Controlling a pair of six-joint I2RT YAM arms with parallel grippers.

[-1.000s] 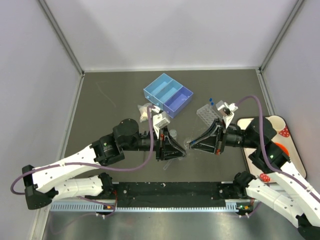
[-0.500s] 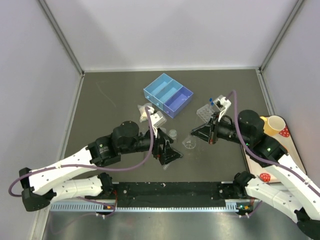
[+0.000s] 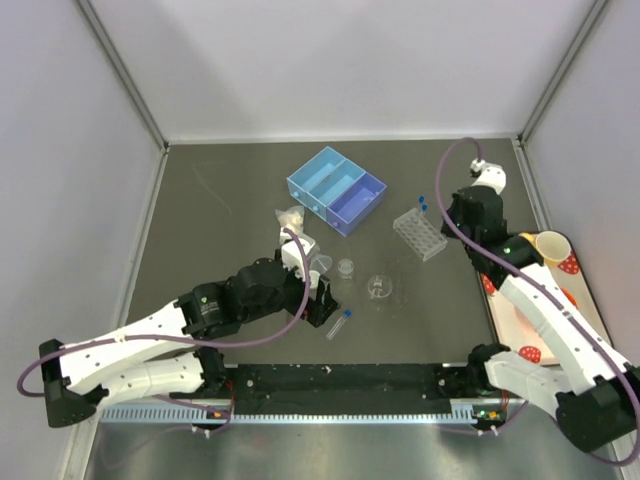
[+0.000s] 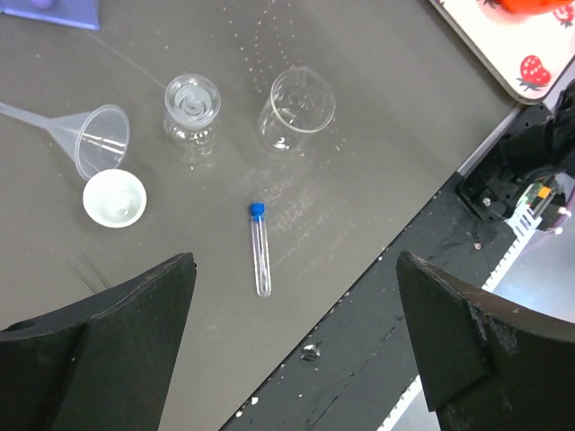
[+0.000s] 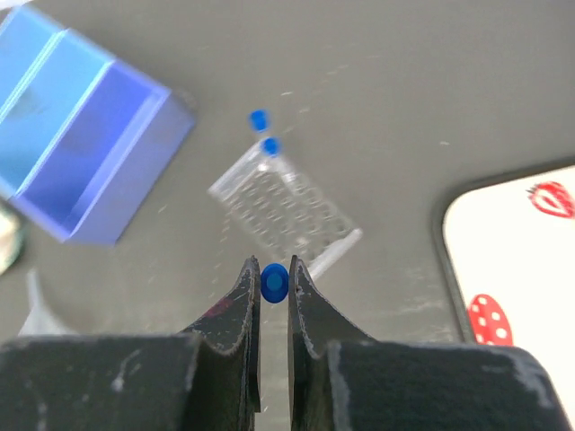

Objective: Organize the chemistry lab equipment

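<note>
We begin with the dark table (image 3: 220, 220). At its right edge lies the strawberry-patterned tray (image 3: 585, 300), with a yellow mug (image 3: 550, 246) standing at its far end. Toward the back sits the blue box (image 3: 337, 190), split into three compartments, two light blue and one violet-blue. To the right of it lies the clear tube rack (image 3: 418, 233), with two capped tubes (image 5: 270, 145) at its far corner.

In front of the box we find the small glassware. A tiny beaker (image 4: 296, 99) and a small round jar (image 4: 192, 101) sit side by side. A funnel (image 4: 94, 135) lies on its side, and a white round dish (image 4: 114, 198) is just beside its mouth. A loose test tube (image 4: 260, 251) lies flat nearest the table's front edge.

The left gripper (image 4: 295, 287) hangs over that tube, its jaws spread wide and gripping nothing. The right gripper (image 5: 274, 269) is clenched on another blue-capped tube (image 5: 274, 283), just to the right of the rack.

Only the right wrist view shows us that pinched cap, because from above the arm hides it. The left wrist view best lets us tell the dish apart from the funnel. The overhead view alone shows the box's compartments whole.
</note>
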